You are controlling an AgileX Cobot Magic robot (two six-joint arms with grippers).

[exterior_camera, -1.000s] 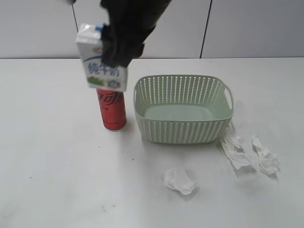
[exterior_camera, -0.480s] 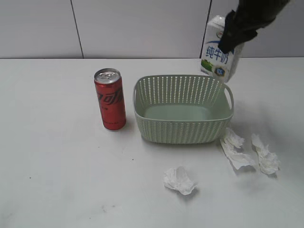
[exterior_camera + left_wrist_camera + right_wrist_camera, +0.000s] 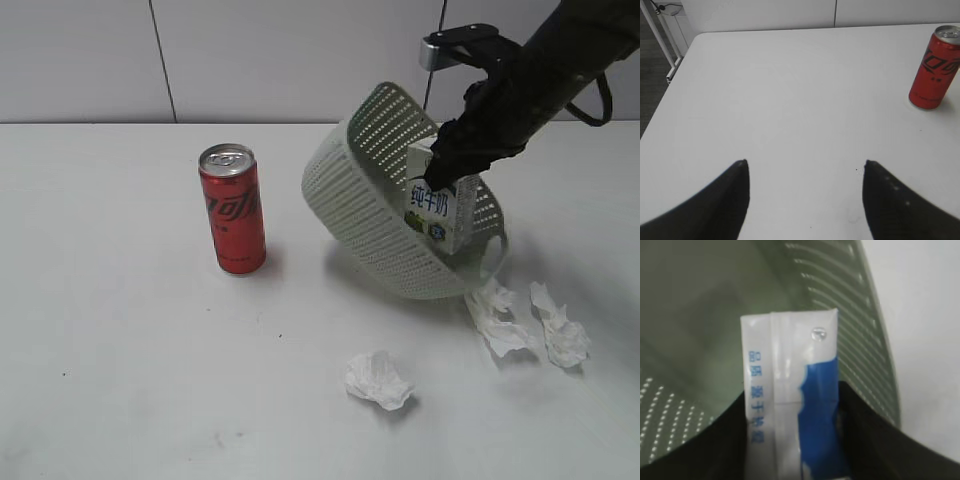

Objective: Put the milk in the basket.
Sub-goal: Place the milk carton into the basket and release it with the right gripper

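The milk [image 3: 432, 205], a small white carton with blue characters, is inside the pale green basket [image 3: 360, 200], at its right side. The basket is tipped up on its right edge, its left side lifted off the table. My right gripper [image 3: 455, 165] is shut on the milk from above. In the right wrist view the milk [image 3: 790, 390] sits between the dark jaws [image 3: 792, 440] with the basket's inner wall [image 3: 840, 300] behind it. My left gripper [image 3: 805, 162] is open and empty over bare table, out of the exterior view.
A tall red soda can [image 3: 232, 208] stands left of the basket; it also shows in the left wrist view [image 3: 935, 67]. Crumpled white tissues lie at the front [image 3: 377, 380] and at the right [image 3: 500, 320], [image 3: 560, 330]. The table's left edge [image 3: 670, 85] is near.
My right gripper has carried the milk from above the can, across to the right, and down into the basket. The basket, flat before, is now tilted up on its right side.
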